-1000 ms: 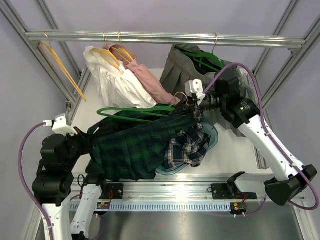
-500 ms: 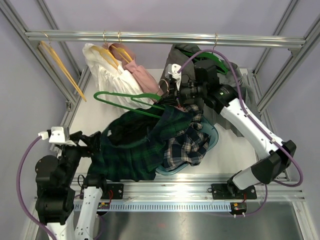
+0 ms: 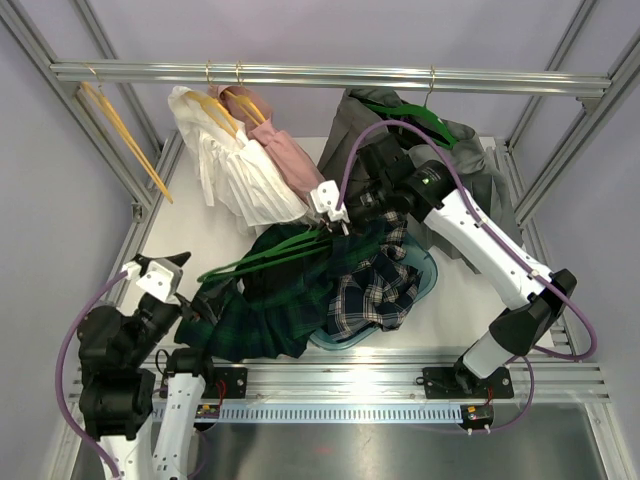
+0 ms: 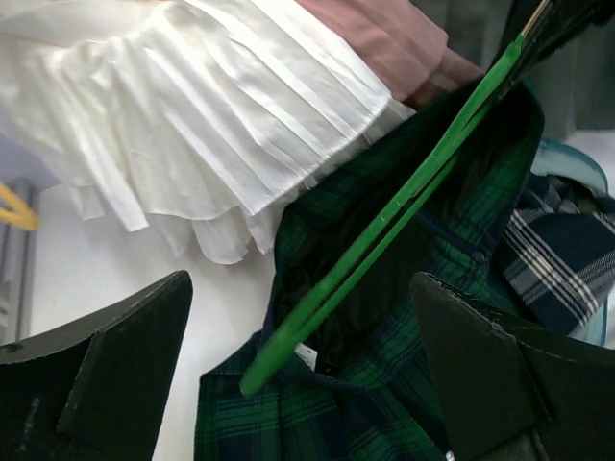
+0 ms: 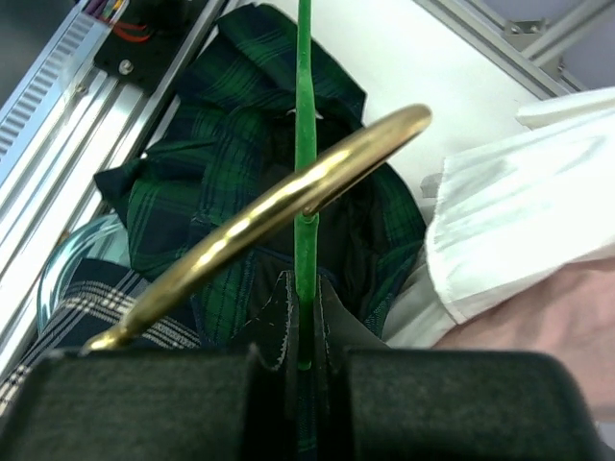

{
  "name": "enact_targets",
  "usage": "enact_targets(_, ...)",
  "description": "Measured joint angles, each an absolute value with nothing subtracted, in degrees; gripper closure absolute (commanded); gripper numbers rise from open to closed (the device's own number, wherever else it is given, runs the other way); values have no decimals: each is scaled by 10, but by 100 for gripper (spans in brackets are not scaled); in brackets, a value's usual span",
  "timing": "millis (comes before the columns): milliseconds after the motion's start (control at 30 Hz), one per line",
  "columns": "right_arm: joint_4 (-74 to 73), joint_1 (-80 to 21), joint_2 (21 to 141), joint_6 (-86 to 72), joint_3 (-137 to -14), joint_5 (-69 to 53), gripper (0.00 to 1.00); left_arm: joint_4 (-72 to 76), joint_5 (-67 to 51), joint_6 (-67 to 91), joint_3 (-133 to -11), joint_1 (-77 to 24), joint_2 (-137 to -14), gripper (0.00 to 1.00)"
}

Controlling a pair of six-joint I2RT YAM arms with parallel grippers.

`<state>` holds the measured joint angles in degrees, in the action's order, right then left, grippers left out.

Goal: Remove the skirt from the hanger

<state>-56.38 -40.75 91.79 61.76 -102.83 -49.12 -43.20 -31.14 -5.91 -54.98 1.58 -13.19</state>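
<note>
Plaid skirt point(image 3: 265, 305) lies heaped on the surface point(image 3: 465, 300), one side still on the green hanger point(image 3: 265, 256) clenched by the right end effector point(image 5: 303, 327); left end effector point(image 4: 300, 279) gapes empty. Hanger needs lifting clear.

So the skirt point(image 3: 270, 310) sits near-left on the table point(image 3: 200, 220), hanger point(image 3: 270, 255) over its far part, tub point(image 3: 426, 264) holding another garment point(image 3: 375, 295) just right, clothes point(image 3: 250, 170) hung behind on the rail point(image 3: 330, 75).
</note>
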Motion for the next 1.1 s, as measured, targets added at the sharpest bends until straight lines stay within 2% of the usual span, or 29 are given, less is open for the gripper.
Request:
enact_targets(333,-674,-413,936,780,-1053,-489,100,-429,-478,-142,-493,18,-205,13)
enact_targets(567,-694,-413,940,804,-1056,-490,100,-447,-560,-185,-491,17,-219,25)
enact_targets(833,-703,-413,982,777,-1111,-490,100,-453,-587,-206,-482,6,-230,37)
enact_targets(933,-704,-413,994,765,-1127,-490,100,-455,-581,-215,-481,-4,-245,48)
enact_targets(1000,-705,-413,995,760,-1129,-491,100,-456,-570,-223,-482,-14,-260,60)
enact_targets(1100,-707,-413,995,756,-1130,-491,100,-459,-546,-236,-482,-24,-281,67)
